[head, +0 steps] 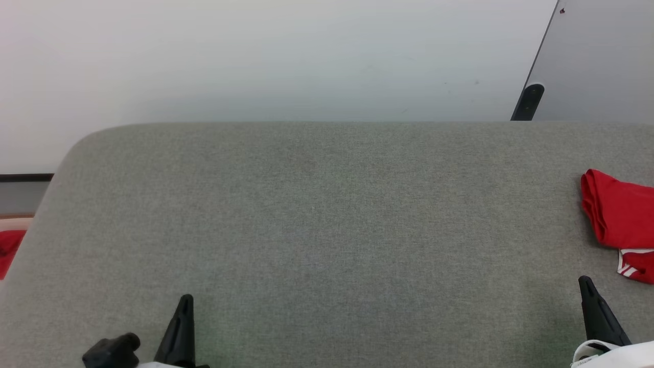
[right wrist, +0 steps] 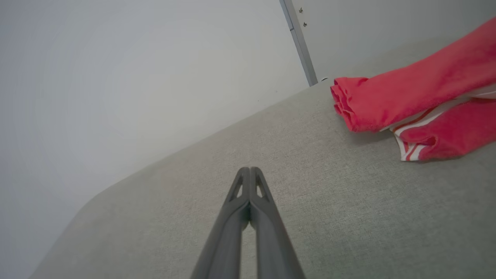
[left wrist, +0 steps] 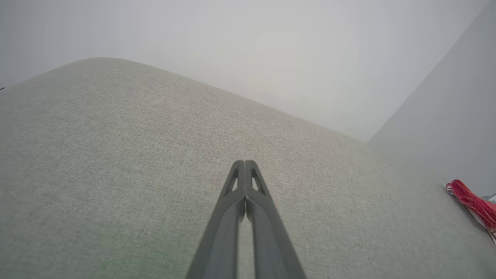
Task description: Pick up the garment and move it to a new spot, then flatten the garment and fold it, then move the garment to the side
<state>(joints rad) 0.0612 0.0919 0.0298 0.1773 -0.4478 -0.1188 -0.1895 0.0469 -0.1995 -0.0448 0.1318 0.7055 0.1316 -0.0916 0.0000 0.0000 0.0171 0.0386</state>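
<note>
Closest to the lens, at the bottom edge of the head view, are the left gripper (head: 185, 304) at about 7 o'clock and the right gripper (head: 587, 286) at about 5 o'clock. In each wrist view the two dark fingers press together tip to tip with nothing between them. Beneath them spreads the grey fabric surface (head: 327, 230), rounded at its 10 o'clock corner. Beyond it, from 10 to 12 o'clock, is a pale backdrop (head: 255, 56), and at 1 o'clock a grey panel (head: 603, 56). The garment (head: 618, 214) lies folded on the surface at 3 o'clock, cut by the frame edge. It is red, with red-and-white striped trim on its near side, and lies apart from the right gripper. A black post (head: 528, 102) stands at the panel's foot. At 9 o'clock, off the surface, is a small red patch (head: 7, 250) that I cannot identify.
</note>
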